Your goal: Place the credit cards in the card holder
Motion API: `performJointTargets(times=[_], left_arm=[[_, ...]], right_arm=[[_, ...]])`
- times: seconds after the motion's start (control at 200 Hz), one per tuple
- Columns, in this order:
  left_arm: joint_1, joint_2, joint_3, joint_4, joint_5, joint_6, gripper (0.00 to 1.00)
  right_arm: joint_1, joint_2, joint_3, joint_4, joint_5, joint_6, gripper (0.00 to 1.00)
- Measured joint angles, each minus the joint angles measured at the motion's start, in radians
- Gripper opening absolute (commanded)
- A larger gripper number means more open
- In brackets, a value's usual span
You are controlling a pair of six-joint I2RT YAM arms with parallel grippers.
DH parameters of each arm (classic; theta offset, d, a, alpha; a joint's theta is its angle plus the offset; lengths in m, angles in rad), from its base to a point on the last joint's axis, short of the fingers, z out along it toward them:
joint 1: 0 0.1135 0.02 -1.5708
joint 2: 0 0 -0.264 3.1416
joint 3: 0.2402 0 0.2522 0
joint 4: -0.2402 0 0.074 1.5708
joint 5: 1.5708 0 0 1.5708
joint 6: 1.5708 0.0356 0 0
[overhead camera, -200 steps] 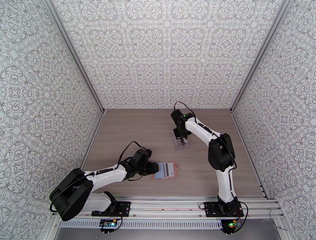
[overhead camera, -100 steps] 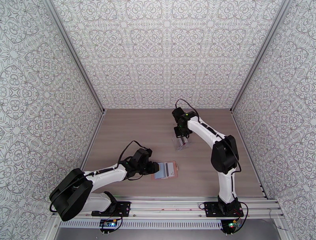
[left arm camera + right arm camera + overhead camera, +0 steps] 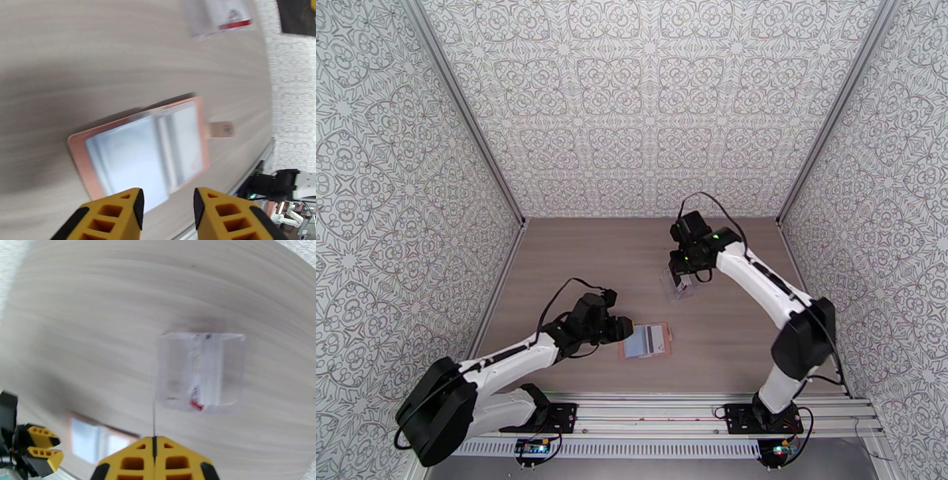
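Note:
The card holder (image 3: 648,341) lies open on the table, pinkish-brown with blue-grey pockets (image 3: 146,150) and its snap tab (image 3: 221,129) sticking out. My left gripper (image 3: 624,330) (image 3: 168,197) hovers open just left of it, touching nothing. My right gripper (image 3: 681,272) (image 3: 154,441) is shut on a thin credit card (image 3: 153,398) seen edge-on, held above the clear plastic pouch (image 3: 678,286) (image 3: 201,372). More cards, white with a red mark (image 3: 196,404), sit inside the pouch. The card holder (image 3: 98,437) also shows at the lower left of the right wrist view.
Patterned walls close in the wooden table on three sides. A metal rail (image 3: 648,406) runs along the near edge. Bare tabletop lies between the pouch and the card holder. The pouch (image 3: 221,15) appears at the top of the left wrist view.
My right arm has swung its elbow out to the right and lifted its gripper up and right from the pouch. My left gripper has drawn back a little from the card holder.

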Motion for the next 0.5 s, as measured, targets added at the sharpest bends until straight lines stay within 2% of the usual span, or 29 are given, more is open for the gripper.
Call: performJointTargets(times=[0.18, 0.355, 0.5], left_arm=[[0.021, -0.104, -0.013, 0.060, 0.050, -0.001, 0.46], [0.038, -0.176, -0.055, 0.173, 0.113, -0.018, 0.56], [0.043, -0.197, -0.085, 0.281, 0.166, -0.048, 0.59]], right_arm=[[0.000, -0.170, -0.187, 0.124, -0.164, 0.043, 0.00], [0.000, -0.332, -0.359, 0.276, -0.338, 0.121, 0.00], [0.000, -0.438, -0.482, 0.424, -0.462, 0.210, 0.00]])
